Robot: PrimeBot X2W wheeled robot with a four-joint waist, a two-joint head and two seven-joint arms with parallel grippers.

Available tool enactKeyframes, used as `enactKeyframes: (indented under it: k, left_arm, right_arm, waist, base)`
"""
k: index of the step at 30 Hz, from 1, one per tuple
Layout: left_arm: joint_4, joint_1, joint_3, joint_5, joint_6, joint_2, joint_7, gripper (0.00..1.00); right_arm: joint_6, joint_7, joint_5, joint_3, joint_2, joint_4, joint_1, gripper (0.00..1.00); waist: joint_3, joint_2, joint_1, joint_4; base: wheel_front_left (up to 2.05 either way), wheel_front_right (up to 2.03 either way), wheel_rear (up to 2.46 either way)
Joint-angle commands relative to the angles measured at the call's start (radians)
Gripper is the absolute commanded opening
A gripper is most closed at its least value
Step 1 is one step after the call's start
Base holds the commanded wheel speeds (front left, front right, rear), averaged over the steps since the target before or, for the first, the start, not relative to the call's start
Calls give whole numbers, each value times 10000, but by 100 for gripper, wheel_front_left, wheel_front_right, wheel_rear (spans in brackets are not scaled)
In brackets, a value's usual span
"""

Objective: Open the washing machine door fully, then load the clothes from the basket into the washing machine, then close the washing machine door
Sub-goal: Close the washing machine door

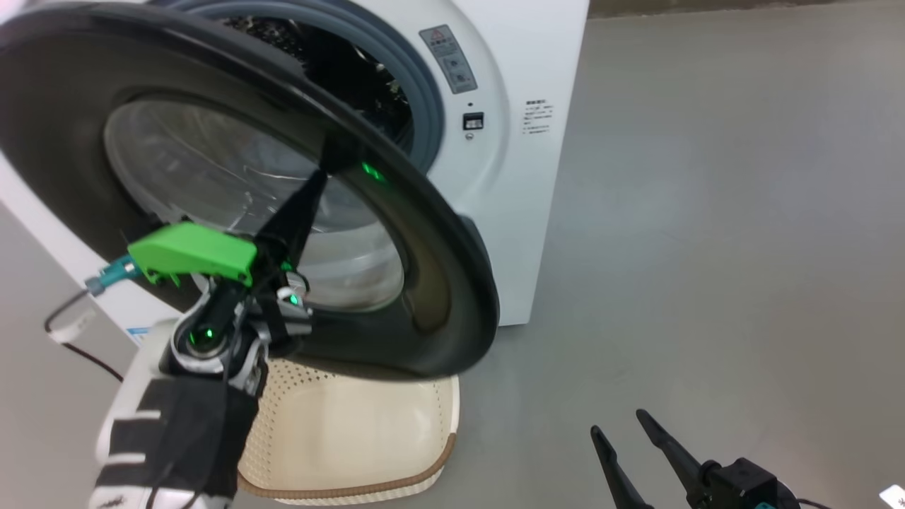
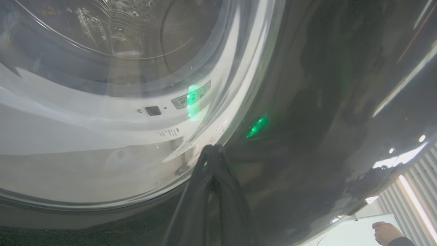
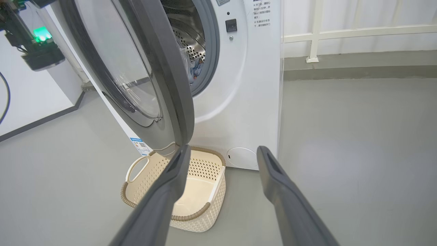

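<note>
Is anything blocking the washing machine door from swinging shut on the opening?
Nothing visible does. The clothes lie inside the washing machine, and the basket sits on the floor below the washing machine door.

Grey floor (image 3: 358, 136) spreads across the right. A white railing (image 3: 341, 34) crosses the upper right. A person's hand (image 2: 384, 232) shows at lower right.

Washing machine door (image 1: 198, 162) stands across the drum mouth and hides most of the drum of the washing machine (image 1: 509, 212). The far end of the basket (image 1: 318, 403), on the floor, is hidden beneath the door's lower rim. Clothes (image 3: 196, 70): a blue sliver past the door's edge, the rest concealed. Right pincer (image 1: 616, 420): body cut off by the bottom edge. Side labels (image 1: 537, 116): print too small to read. A person's hand (image 2: 385, 232): clipped at the corner.
</note>
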Motion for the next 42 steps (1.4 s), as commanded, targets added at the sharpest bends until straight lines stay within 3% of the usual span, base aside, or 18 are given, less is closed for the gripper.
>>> enactKeyframes:
  k: [1,14,22,27,30,32,33,34,37,42]
  left_arm:
    - [-466,-1027,282,145,-204,-82,8,0]
    - [453,-1516,598,783,-205,-82,-436,0]
    - [48,-1013,187,1987,-205,83,-665,0]
    - [-427,-316,-408,3270,-205,510,-1458,0]
    - [-593,236,-891,4351,-205,841,-2268,39]
    - [-634,608,-1195,5222,-154,1074,-2938,85]
    - [-668,794,-1336,5677,-24,1175,-3307,99]
    - [-804,1195,-1642,6563,281,1374,-3978,100]
    - [-1067,1778,-2075,8008,869,1715,-4563,100]
    - [-1619,2715,-1919,9139,1424,1734,-4787,100]
  right_arm:
    - [27,-49,-23,271,-82,-191,-386,100]
    - [27,-49,-4,247,-27,-128,-470,100]
    - [27,-49,-35,-29,27,-194,-270,100]
    - [27,-49,-35,-162,81,-215,-93,100]
    - [27,-49,-29,-234,105,-240,17,100]
    - [27,-49,-32,-304,121,-272,70,100]
    - [27,-49,-37,-344,129,-293,96,100]
    - [27,-49,-58,-384,143,-335,128,100]
    - [27,-49,-94,-504,156,-414,167,100]
    - [27,-49,-183,-556,123,-502,181,100]
  waist:
    - [89,-1,0,-117]
    - [69,-1,0,-241]
    - [-77,-1,0,129]
    - [-336,-1,0,358]
    - [-456,-1,0,485]
    - [-501,-1,0,568]
    - [-520,-1,0,621]
    - [-534,-1,0,684]
    - [-526,-1,0,842]
    - [-538,-1,0,976]
  base:
    - [0,0,0]
    - [0,0,0]
    - [0,0,0]
    - [0,0,0]
    - [0,0,0]
    - [0,0,0]
    - [0,0,0]
    - [0,0,0]
    - [0,0,0]
    - [0,0,0]
